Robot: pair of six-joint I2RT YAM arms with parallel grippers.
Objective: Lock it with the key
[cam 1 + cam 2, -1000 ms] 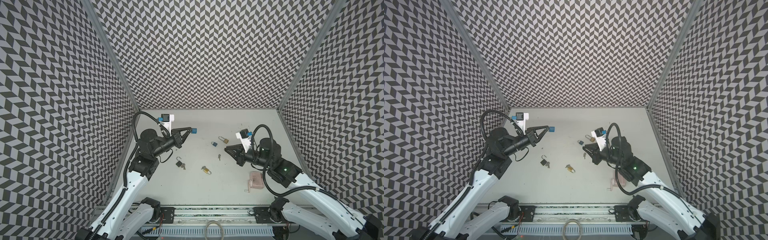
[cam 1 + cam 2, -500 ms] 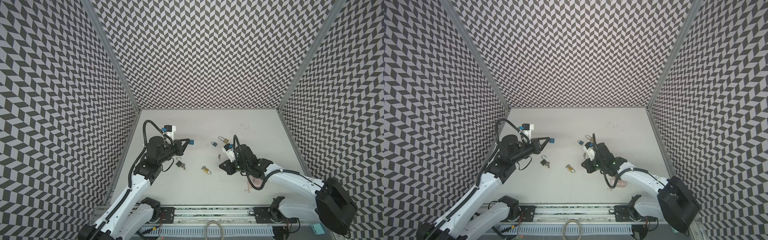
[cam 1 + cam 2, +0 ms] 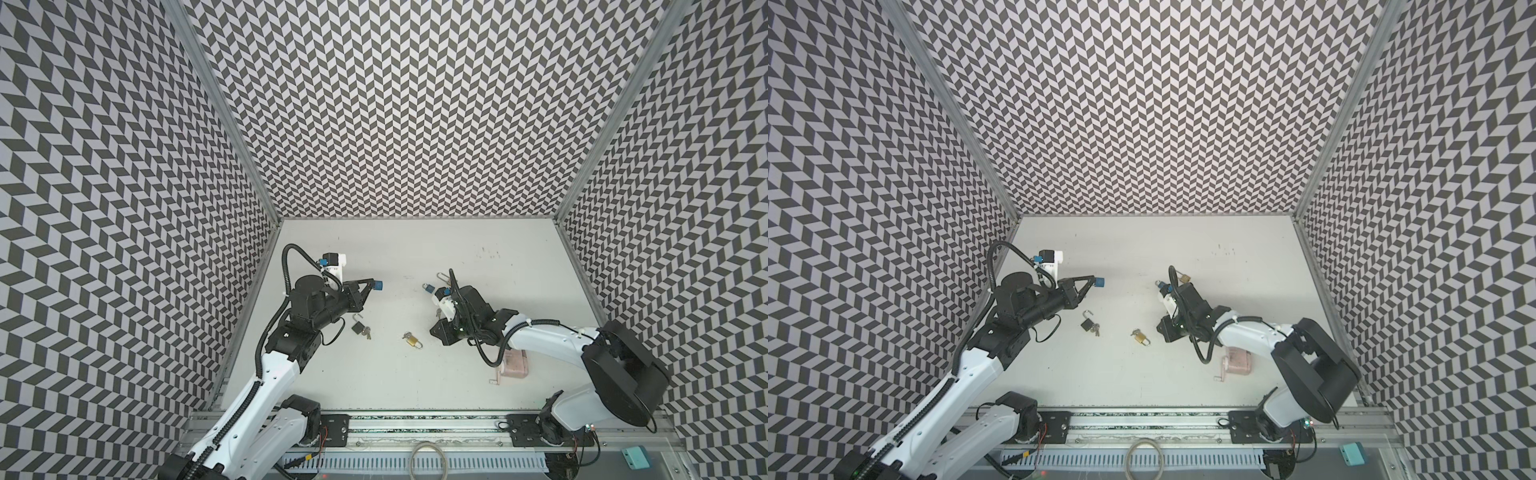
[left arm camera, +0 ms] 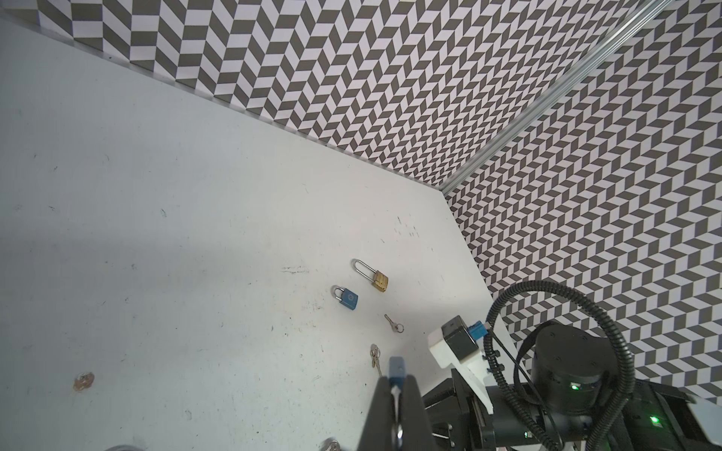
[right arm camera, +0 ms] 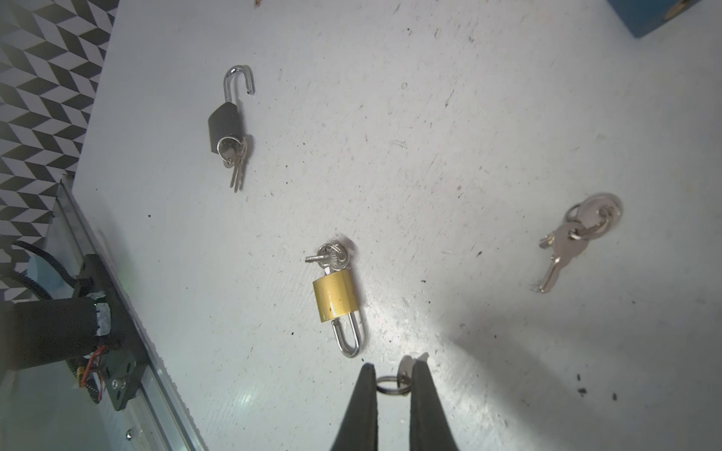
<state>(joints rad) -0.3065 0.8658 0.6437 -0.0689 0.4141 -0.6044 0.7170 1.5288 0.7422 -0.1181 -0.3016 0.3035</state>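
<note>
My left gripper (image 4: 395,384) hangs above the table's left side in both top views (image 3: 371,286) (image 3: 1093,282), shut on a small blue piece (image 4: 396,367) whose metal part lies between the fingers. My right gripper (image 5: 392,369) sits low over the table's middle (image 3: 434,332), shut on a key ring with a key (image 5: 406,367). Just ahead of its tips lies a brass padlock (image 5: 336,298) (image 3: 412,340) with keys in its keyhole. Farther left lies a black padlock (image 5: 223,125) (image 3: 358,328), its shackle open and keys in it.
A blue padlock (image 4: 348,298) and a long-shackled brass padlock (image 4: 378,280) lie toward the back. Loose keys (image 5: 566,242) lie beside my right gripper. A pink box with a crank handle rests under the right arm. Patterned walls stand on three sides.
My right arm has stretched forward and dropped low, bringing its gripper down beside the brass padlock. My left gripper has come slightly nearer and lower with the blue piece.
</note>
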